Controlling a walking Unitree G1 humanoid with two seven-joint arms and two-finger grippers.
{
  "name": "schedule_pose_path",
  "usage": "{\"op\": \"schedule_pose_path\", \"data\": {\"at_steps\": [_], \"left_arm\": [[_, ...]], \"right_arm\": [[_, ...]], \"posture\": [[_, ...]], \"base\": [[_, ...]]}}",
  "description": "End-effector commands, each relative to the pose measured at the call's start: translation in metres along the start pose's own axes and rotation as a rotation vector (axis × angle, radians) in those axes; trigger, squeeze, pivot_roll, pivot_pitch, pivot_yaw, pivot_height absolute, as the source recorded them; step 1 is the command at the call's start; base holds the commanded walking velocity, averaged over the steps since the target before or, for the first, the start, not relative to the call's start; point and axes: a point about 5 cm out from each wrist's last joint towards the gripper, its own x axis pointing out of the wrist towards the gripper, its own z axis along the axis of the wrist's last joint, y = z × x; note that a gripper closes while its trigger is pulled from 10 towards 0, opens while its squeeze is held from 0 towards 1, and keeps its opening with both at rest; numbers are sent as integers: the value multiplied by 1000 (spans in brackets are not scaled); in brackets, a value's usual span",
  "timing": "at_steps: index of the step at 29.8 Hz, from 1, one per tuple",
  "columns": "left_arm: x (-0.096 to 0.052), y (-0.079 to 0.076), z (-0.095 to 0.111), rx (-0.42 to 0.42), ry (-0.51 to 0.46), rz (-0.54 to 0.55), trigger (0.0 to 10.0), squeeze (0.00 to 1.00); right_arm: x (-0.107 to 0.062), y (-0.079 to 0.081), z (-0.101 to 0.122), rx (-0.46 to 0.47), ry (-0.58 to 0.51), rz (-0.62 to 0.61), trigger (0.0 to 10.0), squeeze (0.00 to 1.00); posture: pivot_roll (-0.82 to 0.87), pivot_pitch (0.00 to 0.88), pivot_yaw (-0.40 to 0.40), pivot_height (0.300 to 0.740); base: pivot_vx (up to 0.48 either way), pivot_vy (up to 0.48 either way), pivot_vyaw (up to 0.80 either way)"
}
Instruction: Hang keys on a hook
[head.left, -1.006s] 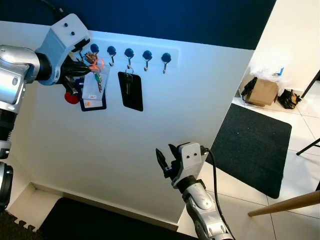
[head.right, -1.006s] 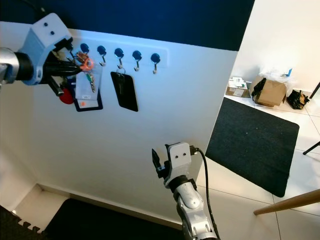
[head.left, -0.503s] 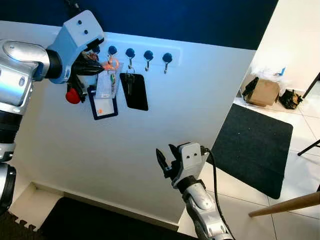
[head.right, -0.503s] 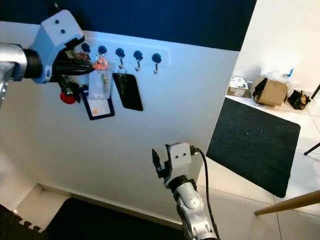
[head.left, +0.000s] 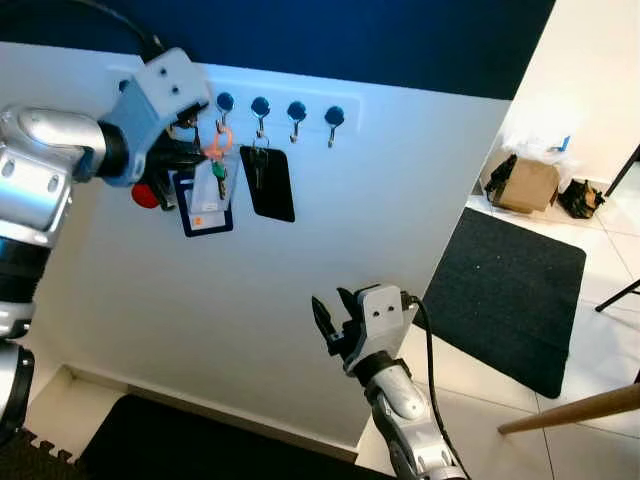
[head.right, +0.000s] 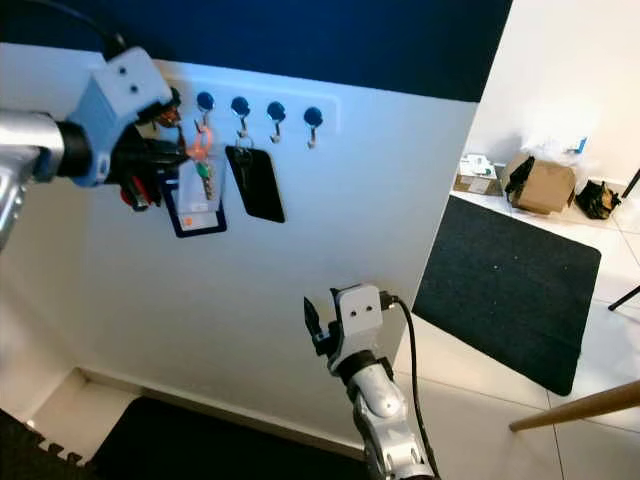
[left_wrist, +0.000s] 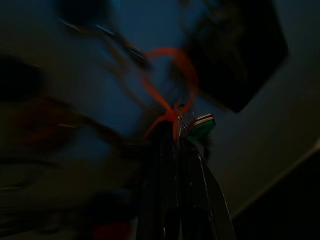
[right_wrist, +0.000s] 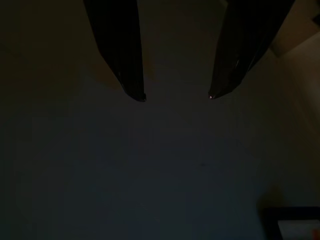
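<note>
The left pincer (head.left: 190, 152) pinches the orange loop (left_wrist: 167, 82) of the keys (head.left: 216, 168), held at the second blue-knobbed hook (head.left: 225, 104) on the white wall rail (head.left: 350, 108). At six o'clock from the loop hangs a green-headed key (left_wrist: 201, 125). A blue badge holder (head.left: 207, 205) and black fob (head.left: 268, 182) hang alongside; no writing is legible. The right pincer (head.left: 333, 325), fingers spread wide, idles low.

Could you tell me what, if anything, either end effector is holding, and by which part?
The left end effector pinches the keys by their orange loop; the right end effector holds nothing.
</note>
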Motion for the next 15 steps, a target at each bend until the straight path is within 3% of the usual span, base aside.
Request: {"op": "schedule_pose_path", "data": {"at_steps": [1,6,11,14,15], "left_arm": [[7,-10,0,1,-6,-37,10000,0],[9,-14,-5,-15,-8,-31,10000,0],[8,-9,-10,-79,-51,98,10000,0],[8,-8,-9,-99,-64,121,10000,0],[5,-6,-8,-150,-92,153,10000,1000]], "right_arm": [[-3,-1,-4,7,13,-7,10000,0],[-3,0,-4,6,10,-3,10000,0],[-4,0,-4,5,12,-6,10000,0],[-4,-1,-5,5,12,-6,10000,0],[-4,0,-5,4,14,-4,10000,0]], "posture": [[261,174,8,740],[258,172,10,740],[256,172,7,740],[256,172,7,740],[257,174,2,740]], "base": [[0,0,0],[0,0,0],[0,0,0],[0,0,0],[0,0,0]]}}
